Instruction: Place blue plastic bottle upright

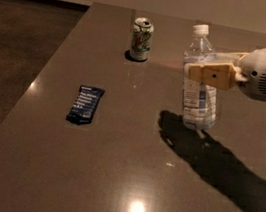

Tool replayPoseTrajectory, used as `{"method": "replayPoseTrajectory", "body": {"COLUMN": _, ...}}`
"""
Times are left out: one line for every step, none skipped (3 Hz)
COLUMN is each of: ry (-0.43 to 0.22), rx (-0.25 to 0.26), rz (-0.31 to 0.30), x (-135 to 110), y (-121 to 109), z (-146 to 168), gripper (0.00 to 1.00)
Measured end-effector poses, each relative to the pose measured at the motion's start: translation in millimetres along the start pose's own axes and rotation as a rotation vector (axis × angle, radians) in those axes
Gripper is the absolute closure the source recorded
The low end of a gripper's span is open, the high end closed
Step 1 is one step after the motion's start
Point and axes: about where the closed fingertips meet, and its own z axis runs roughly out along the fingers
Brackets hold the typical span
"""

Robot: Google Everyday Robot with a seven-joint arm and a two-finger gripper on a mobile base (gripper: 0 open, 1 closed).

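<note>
The blue plastic bottle (199, 89) is clear and ribbed, with a white cap and a pale label. It is almost upright, leaning a little left at the top, with its base at or just above the grey table (113, 165), right of centre. My gripper (204, 72) reaches in from the right and is shut on the bottle's upper body; one tan finger (210, 74) crosses the front of the bottle.
A green-and-white soda can (141, 39) stands upright at the back of the table. A flat dark-blue snack bar wrapper (85, 104) lies to the left. The table's left edge runs diagonally beside dark floor (14, 58).
</note>
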Motion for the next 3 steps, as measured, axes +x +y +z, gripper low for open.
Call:
{"method": "replayPoseTrajectory", "body": {"ry": -0.081, "rx": 0.004, "rz": -0.085, "x": 7, "y": 2, "z": -6, "gripper": 1.0}}
{"method": "replayPoseTrajectory", "body": {"ry": -0.148, "rx": 0.019, "rz": -0.161, "x": 16, "y": 4, "z": -10, "gripper": 1.0}}
{"method": "replayPoseTrajectory", "body": {"ry": -0.257, "rx": 0.031, "rz": -0.241, "x": 28, "y": 3, "z": -16, "gripper": 1.0}}
